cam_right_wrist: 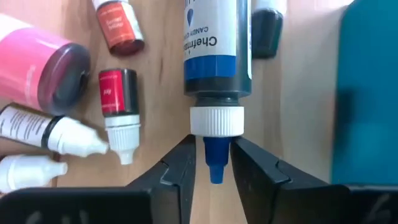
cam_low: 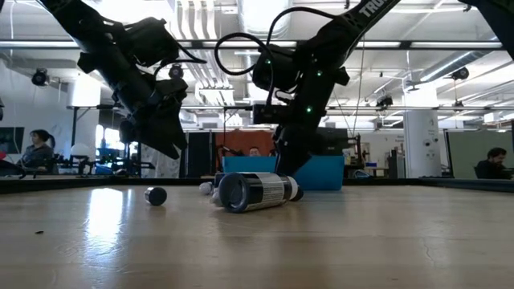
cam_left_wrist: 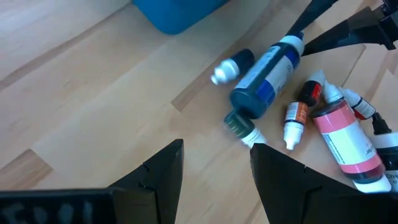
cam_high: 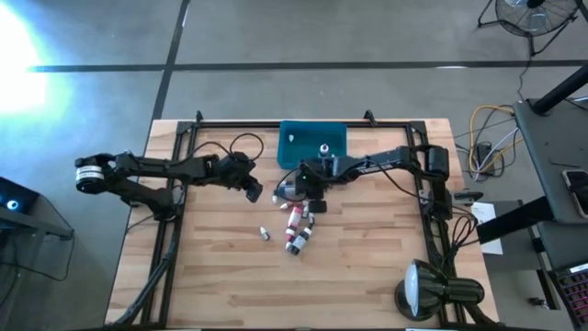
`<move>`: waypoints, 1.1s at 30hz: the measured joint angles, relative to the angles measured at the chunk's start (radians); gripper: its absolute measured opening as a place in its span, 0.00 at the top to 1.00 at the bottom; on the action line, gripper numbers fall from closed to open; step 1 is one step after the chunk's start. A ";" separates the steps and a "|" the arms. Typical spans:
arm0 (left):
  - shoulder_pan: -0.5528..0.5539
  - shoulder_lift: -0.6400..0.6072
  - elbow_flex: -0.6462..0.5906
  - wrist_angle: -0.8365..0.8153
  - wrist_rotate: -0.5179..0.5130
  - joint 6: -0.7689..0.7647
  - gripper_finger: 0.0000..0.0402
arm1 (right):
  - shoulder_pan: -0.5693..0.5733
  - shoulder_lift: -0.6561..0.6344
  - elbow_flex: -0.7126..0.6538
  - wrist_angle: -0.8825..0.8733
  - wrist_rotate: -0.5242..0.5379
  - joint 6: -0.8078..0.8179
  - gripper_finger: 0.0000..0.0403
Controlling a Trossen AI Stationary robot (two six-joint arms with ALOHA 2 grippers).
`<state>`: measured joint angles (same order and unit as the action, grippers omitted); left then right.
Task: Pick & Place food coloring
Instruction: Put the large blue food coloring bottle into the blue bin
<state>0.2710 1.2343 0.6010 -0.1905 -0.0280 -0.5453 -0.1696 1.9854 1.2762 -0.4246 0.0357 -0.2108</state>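
The right tool [cam_right_wrist: 211, 163] is down on the table [cam_high: 367, 276] at the far edge of the bottle cluster, its two fingers drawn narrow around the blue nozzle tip of a large blue bottle [cam_right_wrist: 216, 46] lying on its side. The pads sit just beside the tip, touching or nearly so; I cannot tell whether they have bitten yet. The rest of the food coloring [cam_high: 299, 225] lies scattered around table centre, with the teal bin [cam_high: 312, 144] toward 12 o'clock of the cluster and two small things already inside it.

To do this grip well, the fingers would be better placed on the ribbed white collar than on the tapering tip (a cone tends to squirt out of a pinch), and the lift should start slowly since the heavy body hangs out beyond the fingers.

The left tool [cam_left_wrist: 214, 180] hovers at 9 o'clock of the pile, fingers part open and empty.

From table height the nearest dark bottle [cam_low: 253, 191] screens the pinch, and the overhead view is too coarse to count the smallest bottles.
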 joint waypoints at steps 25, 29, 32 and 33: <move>0.000 0.000 0.000 0.000 0.000 -0.005 0.59 | 0.003 0.000 0.004 0.042 -0.018 0.043 0.48; 0.000 0.000 -0.001 0.000 0.000 -0.005 0.59 | 0.003 0.000 0.003 0.069 -0.019 0.089 0.50; 0.000 0.000 -0.002 -0.001 0.000 -0.005 0.59 | 0.003 0.000 -0.001 0.069 -0.028 0.113 0.53; 0.000 0.000 -0.002 -0.001 0.000 -0.005 0.59 | 0.001 0.000 -0.003 0.068 -0.037 0.118 0.55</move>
<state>0.2710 1.2346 0.5995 -0.1915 -0.0280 -0.5507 -0.1682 1.9854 1.2733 -0.3562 -0.0016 -0.0932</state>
